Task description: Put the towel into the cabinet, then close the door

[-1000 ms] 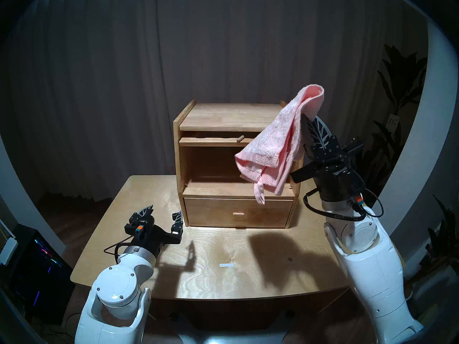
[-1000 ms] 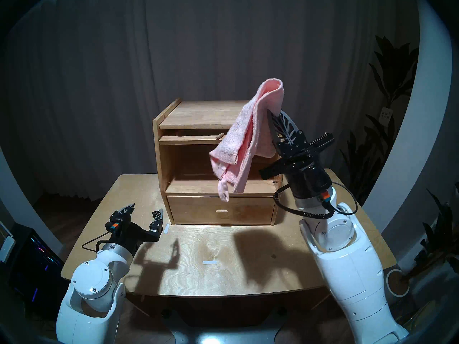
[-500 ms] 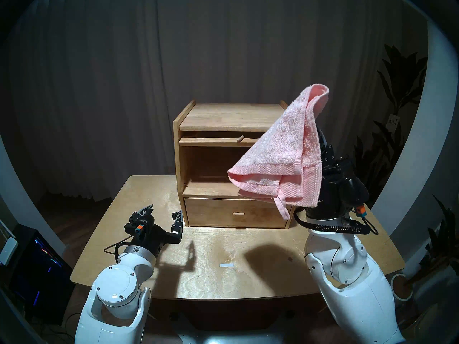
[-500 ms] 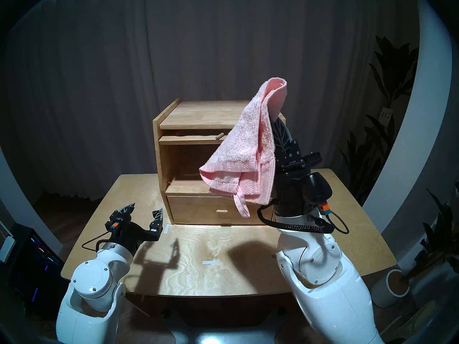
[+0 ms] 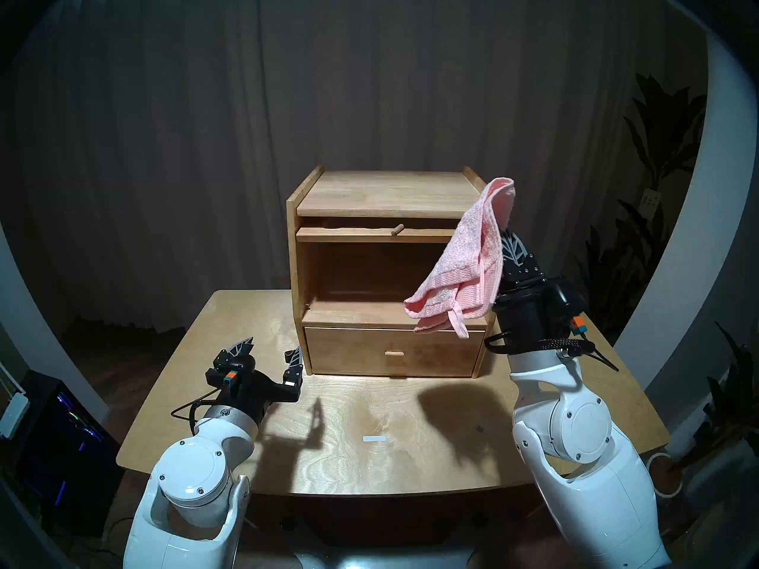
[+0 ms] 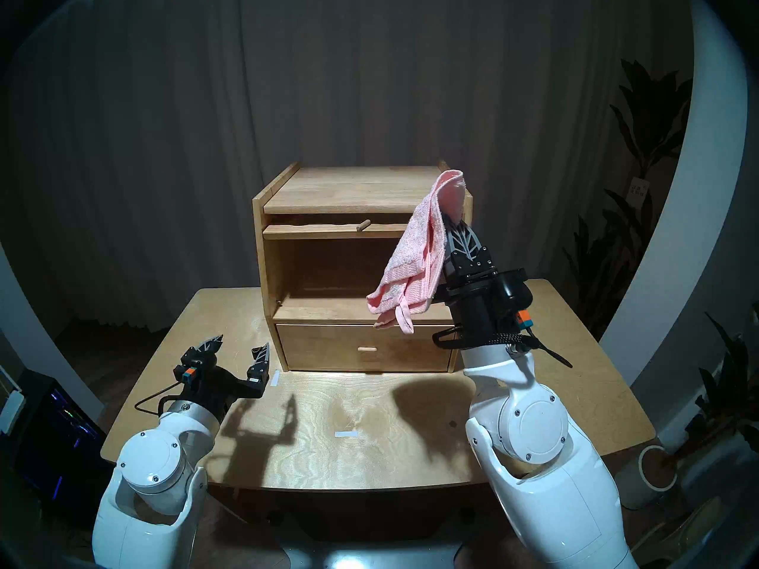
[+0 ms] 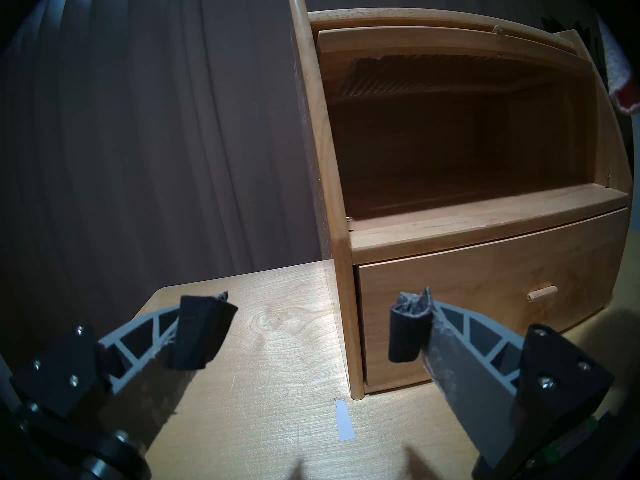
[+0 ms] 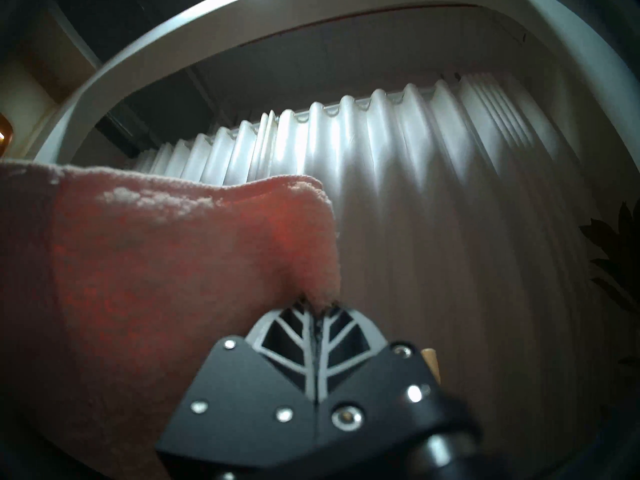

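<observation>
Right pincer clamps towel beside cabinet right edge, compartment clear

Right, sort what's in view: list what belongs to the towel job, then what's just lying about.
Job:
- pink towel, pinched in right gripper
- cabinet
- door, raised open
- left gripper, open, idle

Lying about:
- white tape strip on table
- closed drawer
- potted plant
</observation>
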You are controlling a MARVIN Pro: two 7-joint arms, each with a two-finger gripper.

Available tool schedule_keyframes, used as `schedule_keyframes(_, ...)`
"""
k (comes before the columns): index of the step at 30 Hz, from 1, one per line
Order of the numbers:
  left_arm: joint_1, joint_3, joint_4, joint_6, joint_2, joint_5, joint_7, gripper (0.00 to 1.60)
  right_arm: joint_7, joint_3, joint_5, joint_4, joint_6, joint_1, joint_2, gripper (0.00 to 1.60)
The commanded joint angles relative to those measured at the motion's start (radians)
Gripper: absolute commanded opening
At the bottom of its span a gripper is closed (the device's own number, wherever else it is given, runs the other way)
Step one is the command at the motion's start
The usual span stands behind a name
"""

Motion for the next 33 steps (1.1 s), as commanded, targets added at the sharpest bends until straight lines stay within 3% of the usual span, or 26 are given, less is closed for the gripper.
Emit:
schedule_keyframes(1, -0.003, -0.001, -0.028, -0.006, -0.002, -0.001, 0.002, 1.6, -0.004, -0.058, 0.008, 0.039, 0.123, 0.095, -0.009, 0.0)
schedule_keyframes(11, 0.0, -0.001, -0.032, -0.005, -0.003, -0.001, 0.002, 1.6, -0.024, -0.098, 0.033, 0.09, 0.326, 0.204, -0.034, 0.0)
schedule_keyframes(21, 0.002, -0.001, -0.035, -0.004, -0.003, -0.001, 0.003, 1.6, -0.024, -0.109, 0.054, 0.177, 0.528, 0.3, -0.11, 0.0)
schedule_keyframes(28, 0.002, -0.001, -0.036, -0.004, -0.003, -0.001, 0.003, 1.6, -0.005, -0.122, 0.029, 0.271, 0.67, 0.391, -0.185, 0.0)
schedule_keyframes(30, 0.002, -0.001, -0.036, -0.004, -0.003, -0.001, 0.003, 1.6, 0.003, -0.111, 0.029, 0.271, 0.662, 0.38, -0.203, 0.0)
schedule_keyframes(33, 0.002, -0.001, -0.035, -0.004, -0.003, -0.001, 0.003, 1.6, 0.017, -0.107, 0.032, 0.33, 0.659, 0.429, -0.251, 0.0)
